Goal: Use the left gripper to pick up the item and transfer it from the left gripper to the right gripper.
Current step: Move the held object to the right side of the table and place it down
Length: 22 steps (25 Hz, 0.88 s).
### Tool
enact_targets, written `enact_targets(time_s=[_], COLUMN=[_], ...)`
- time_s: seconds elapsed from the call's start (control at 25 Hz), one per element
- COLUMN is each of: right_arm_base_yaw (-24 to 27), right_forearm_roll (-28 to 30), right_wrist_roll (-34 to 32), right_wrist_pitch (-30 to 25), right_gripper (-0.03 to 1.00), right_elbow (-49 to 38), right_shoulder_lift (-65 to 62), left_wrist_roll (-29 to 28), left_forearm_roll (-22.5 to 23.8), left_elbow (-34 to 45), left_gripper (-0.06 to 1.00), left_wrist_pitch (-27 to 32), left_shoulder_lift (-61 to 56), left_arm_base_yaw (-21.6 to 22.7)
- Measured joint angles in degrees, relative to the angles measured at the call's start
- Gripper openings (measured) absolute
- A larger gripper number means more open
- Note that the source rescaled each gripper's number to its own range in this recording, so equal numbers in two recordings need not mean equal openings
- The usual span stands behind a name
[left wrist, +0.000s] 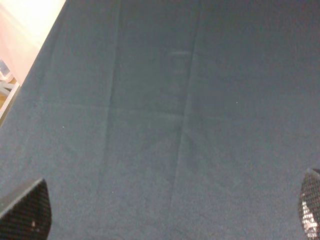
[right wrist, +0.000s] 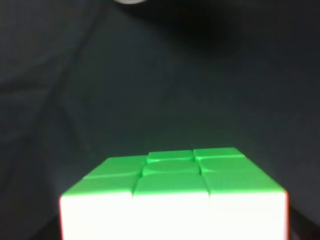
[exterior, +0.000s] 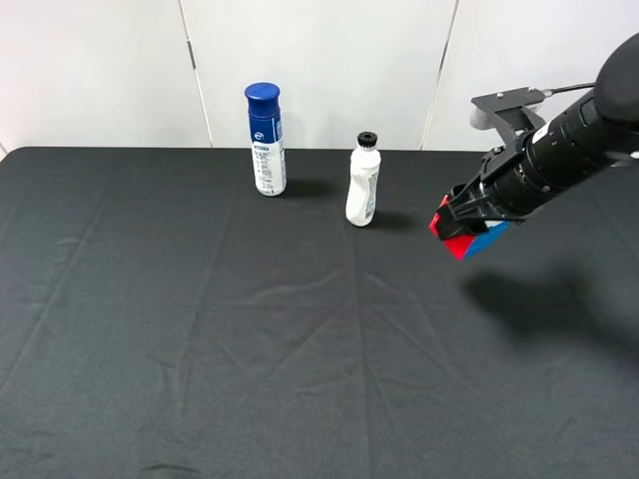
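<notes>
Find the cube (exterior: 469, 239) clamped in the right fingers (exterior: 467, 208), hanging in the air over the right side of the surface (exterior: 200, 329), with red and blue faces showing past the tips and its shadow on the cloth just beside it. Note the left fingers (left wrist: 27, 212) spread wide with nothing between them, only bare cloth below, and out of sight in the high view. Judge the hand-over as good as done, with only a secure hold left to manage. Hold the clamp firm and even, since smooth plastic faces probably slip under a slack or skewed pinch. Check from the right wrist view that the green face sits square and close in, not cocked to one side; cannot tell there how deep the grip runs, so treat it as shallow. Move slowly and without jerks, and avoid twisting the wrist, which could turn a layer of the cube or lever it loose. Steer clear of the bottle (exterior: 363, 185) and the can (exterior: 266, 140) standing at the back, both well apart for now but likely to tip at a nudge. Leave the left fingers parked away from the right side.
</notes>
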<state>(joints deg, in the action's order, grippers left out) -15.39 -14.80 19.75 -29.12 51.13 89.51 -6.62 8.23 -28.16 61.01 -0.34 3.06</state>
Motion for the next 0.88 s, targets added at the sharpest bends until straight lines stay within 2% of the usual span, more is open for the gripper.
enact_targets(time_s=[0.16,0.44,0.64,0.88], right_arm_base_yaw=[2.9,7.1,7.8,7.9], right_forearm_roll=[3.3,4.2,4.2,4.2], right_wrist_roll=[-2.5,-2.8,-2.8,-2.8], right_wrist_pitch=[0.1,2.9,6.1,7.6], right_gripper=[0.04,0.04,0.04,0.04], right_elbow=[2.1,2.1,2.1,2.1], right_shoulder_lift=[3.4,9.3,12.1,13.4], left_wrist_roll=[0.0,0.0,0.0,0.0], left_forearm_roll=[0.0,0.0,0.0,0.0], left_elbow=[0.0,0.0,0.0,0.0], left_gripper=[0.97,0.97,0.97,0.97], left_wrist_pitch=[0.0,0.0,0.0,0.0], left_shoulder_lift=[0.0,0.0,0.0,0.0], left_arm_base_yaw=[0.0,0.0,0.0,0.0])
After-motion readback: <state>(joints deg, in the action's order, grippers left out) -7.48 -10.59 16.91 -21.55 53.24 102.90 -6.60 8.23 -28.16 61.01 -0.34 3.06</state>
